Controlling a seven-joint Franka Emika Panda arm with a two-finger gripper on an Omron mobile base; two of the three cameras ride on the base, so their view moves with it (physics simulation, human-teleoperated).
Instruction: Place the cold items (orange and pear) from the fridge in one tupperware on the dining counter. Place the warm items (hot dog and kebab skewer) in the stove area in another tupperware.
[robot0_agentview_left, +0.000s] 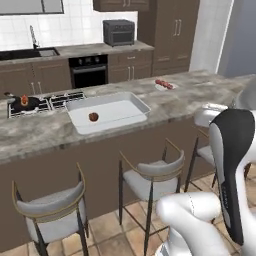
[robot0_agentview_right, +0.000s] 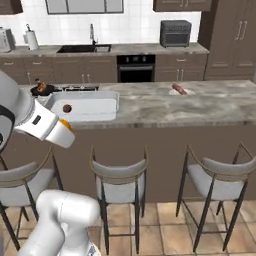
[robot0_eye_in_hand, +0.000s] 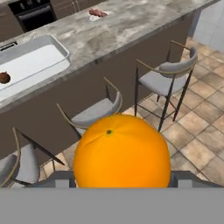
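The orange (robot0_eye_in_hand: 121, 151) sits low and centre in the hand view, pressed between the jaws of the tool (robot0_eye_in_hand: 121, 181), which stand about half open around its width and grip it. In the right base view a sliver of the fruit peeks out at the left edge beside the white wrist.

The step in hand looks like carrying this fruit to the white tupperware (robot0_agentview_left: 131, 102), at centre-left of the left base view on the tabletop (robot0_agentview_left: 180, 97). To do it well, I would hold the grip steady, lift over the chair backs (robot0_eye_in_hand: 94, 111) and the tabletop's near edge, then lower inside the tray's rim before letting go, since a round fruit will likely roll if dropped from any height. A small dark brown round item (robot0_agentview_left: 93, 117) already lies in the tray; set down beside it.

The orange is glossy, dimpled at the stem. The tray is smooth and shallow with rounded corners; the tabletop is mottled grey stone.
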